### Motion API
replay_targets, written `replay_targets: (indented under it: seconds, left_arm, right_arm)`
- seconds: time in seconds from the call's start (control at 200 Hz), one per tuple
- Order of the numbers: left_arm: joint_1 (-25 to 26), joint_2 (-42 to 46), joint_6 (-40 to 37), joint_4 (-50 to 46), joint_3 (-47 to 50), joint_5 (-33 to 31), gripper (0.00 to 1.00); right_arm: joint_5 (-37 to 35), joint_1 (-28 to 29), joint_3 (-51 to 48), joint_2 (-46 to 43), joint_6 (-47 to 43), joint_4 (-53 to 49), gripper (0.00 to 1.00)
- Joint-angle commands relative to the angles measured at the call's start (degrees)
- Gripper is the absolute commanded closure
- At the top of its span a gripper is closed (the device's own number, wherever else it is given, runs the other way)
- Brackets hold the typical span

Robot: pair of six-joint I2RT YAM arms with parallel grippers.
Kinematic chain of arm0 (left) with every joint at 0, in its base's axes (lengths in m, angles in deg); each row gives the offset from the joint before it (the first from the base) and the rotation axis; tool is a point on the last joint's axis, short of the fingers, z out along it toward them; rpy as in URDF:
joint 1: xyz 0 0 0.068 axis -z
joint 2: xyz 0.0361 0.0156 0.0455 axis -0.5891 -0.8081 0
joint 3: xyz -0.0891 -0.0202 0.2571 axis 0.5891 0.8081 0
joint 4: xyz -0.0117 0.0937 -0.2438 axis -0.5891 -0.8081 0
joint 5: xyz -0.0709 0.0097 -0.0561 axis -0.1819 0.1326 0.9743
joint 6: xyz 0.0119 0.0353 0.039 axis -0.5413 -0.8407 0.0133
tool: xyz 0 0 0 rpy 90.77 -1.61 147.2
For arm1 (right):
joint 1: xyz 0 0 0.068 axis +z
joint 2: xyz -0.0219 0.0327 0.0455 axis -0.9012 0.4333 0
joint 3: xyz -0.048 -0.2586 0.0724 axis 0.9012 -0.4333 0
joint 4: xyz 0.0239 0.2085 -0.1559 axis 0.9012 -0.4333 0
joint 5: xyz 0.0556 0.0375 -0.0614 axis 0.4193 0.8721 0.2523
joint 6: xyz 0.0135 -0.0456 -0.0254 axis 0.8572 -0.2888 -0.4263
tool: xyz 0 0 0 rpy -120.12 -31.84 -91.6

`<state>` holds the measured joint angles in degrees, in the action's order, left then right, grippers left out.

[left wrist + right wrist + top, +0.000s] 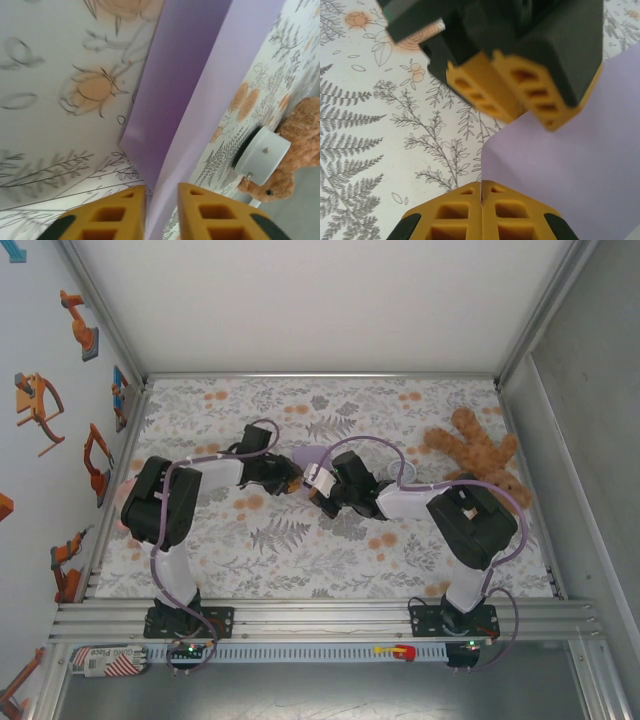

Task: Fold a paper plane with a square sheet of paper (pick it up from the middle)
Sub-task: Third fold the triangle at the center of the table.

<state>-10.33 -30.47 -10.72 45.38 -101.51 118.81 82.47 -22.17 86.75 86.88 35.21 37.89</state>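
Both arms meet mid-table over the cloth (300, 540). The paper (200, 90) lies between them: lavender, creased lengthwise, one flap standing up off the cloth. My left gripper (161, 189) is slightly parted, with the paper's edge running through the gap and loose as far as I can see. My right gripper (481, 186) is closed tight with its tips right at the paper's edge - I can't tell whether it actually pinches the sheet. The teddy (480, 455) sits far right, apart from the paper.
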Motion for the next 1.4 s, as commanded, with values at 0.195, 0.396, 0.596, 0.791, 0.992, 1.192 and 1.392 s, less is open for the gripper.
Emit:
replay_targets:
  seconds: [0.195, 0.396, 0.596, 0.791, 0.992, 1.192, 1.392]
  left_arm:
    - [-4.67, 10.07, -8.41, -6.39, 0.47, -5.88, 0.69]
    - [-2.42, 5.94, -8.47, -4.89, -2.95, -4.99, 0.71]
    - [0.13, -2.1, -9.13, -5.51, -8.82, -4.4, 0.78]
    - [0.91, -6.6, -11.44, -9.29, -11.67, -5.79, 0.83]
    - [1.38, -9.41, -15.47, -15.26, -13.74, -8.69, 0.87]
    - [1.73, -11.53, -18.44, -19.3, -15.37, -9.79, 0.89]
    - [1.75, -12.29, -19.57, -19.95, -15.75, -9.36, 0.91]
  right_arm:
    - [6.79, 0.14, 0.44, -2.29, 10.92, -1.9, 1.0]
    - [10.6, 0.21, 0.73, -1.6, 18.41, -1.66, 1.0]
    - [12.58, 0.21, 2.26, 0.41, 21.27, -3.03, 1.0]
    - [12.75, 0.21, 3.68, 1.16, 22.27, -4.68, 1.0]
    - [10.66, 0.21, 7.41, 3.16, 23.89, -10.24, 1.0]
    - [6.06, 0.11, 9.53, 3.7, 25.66, -13.62, 1.0]
    - [0.66, -0.11, 11.34, 4.92, 28.64, -14.56, 1.0]
